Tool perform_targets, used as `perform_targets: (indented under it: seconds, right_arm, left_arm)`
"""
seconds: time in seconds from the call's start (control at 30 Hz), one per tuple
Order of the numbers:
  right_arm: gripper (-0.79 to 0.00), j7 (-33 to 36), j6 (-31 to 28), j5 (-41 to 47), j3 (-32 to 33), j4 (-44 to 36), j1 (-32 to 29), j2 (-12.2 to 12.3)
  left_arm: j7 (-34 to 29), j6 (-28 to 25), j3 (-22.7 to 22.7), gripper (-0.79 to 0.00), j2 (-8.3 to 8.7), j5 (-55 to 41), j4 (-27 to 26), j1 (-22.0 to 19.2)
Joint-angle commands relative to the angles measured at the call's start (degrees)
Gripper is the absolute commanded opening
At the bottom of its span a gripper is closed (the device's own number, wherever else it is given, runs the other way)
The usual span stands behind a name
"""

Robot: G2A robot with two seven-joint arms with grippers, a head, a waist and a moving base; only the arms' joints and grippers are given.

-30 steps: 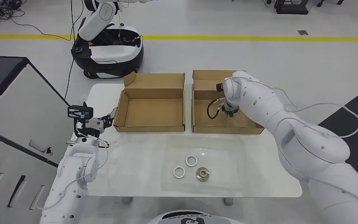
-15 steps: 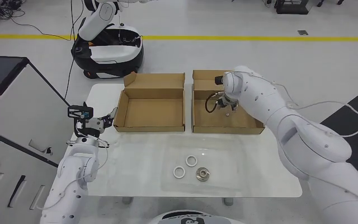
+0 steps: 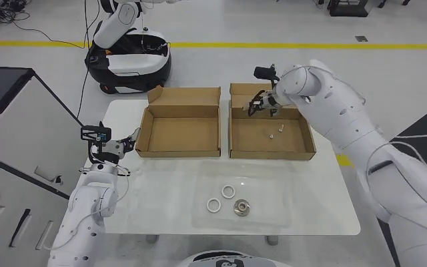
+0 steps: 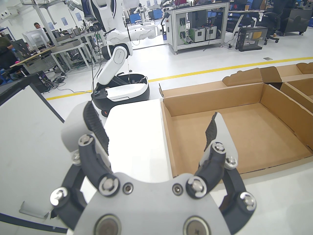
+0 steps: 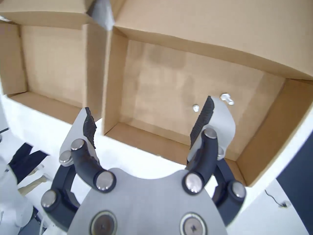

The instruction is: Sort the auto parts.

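Note:
Two white rings [image 3: 228, 191] [image 3: 214, 205] and a round metal part [image 3: 241, 209] lie on the table's near middle. Two small silver bolts [image 3: 281, 126] [image 3: 271, 137] rest on the floor of the right cardboard box [image 3: 257, 141]; the right wrist view shows those bolts [image 5: 227, 98] [image 5: 195, 107] too. My right gripper [image 3: 257, 107] [image 5: 149, 116] hangs open and empty over the far left part of that box. The left cardboard box [image 3: 180, 130] [image 4: 244, 128] holds nothing. My left gripper [image 3: 131, 138] [image 4: 156, 125] stands open and empty just outside its left wall.
A clear sheet [image 3: 267, 187] lies under the rings and the metal part. Both boxes have raised flaps on their far sides. Another white robot on a black base [image 3: 130, 63] stands beyond the table's far left corner.
My right gripper has risen out of the right box and drawn toward its far left corner. The bolts on the box floor are now uncovered. The left arm has not moved.

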Motion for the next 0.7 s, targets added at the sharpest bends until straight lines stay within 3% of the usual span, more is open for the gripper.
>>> perform_targets:
  seconds: [0.0, 0.13, 0.27, 0.43, 0.67]
  right_arm:
    - [0.000, 1.1, 0.2, 3.2, 7.4, -9.3, -5.3, 3.0]
    - [0.000, 3.4, 0.7, 8.3, 21.6, -23.9, -17.6, 7.9]
    - [0.000, 4.8, 0.5, 15.3, 35.0, -33.8, -29.3, 10.8]
    - [0.000, 5.0, -1.5, 24.6, 49.4, -39.6, -41.4, 12.5]
    - [0.000, 5.6, -4.7, 34.2, 65.3, -41.7, -54.2, 13.5]
  left_arm:
    - [0.0, 0.0, 0.0, 0.000, 0.00, 0.0, 0.0, 0.0]
    - [0.0, 0.0, 0.0, 0.000, 0.00, 0.0, 0.0, 0.0]
    - [0.0, 0.0, 0.0, 0.000, 0.00, 0.0, 0.0, 0.0]
    - [0.0, 0.0, 0.0, 0.000, 0.00, 0.0, 0.0, 0.0]
    - [0.0, 0.0, 0.0, 0.000, 0.00, 0.0, 0.0, 0.0]
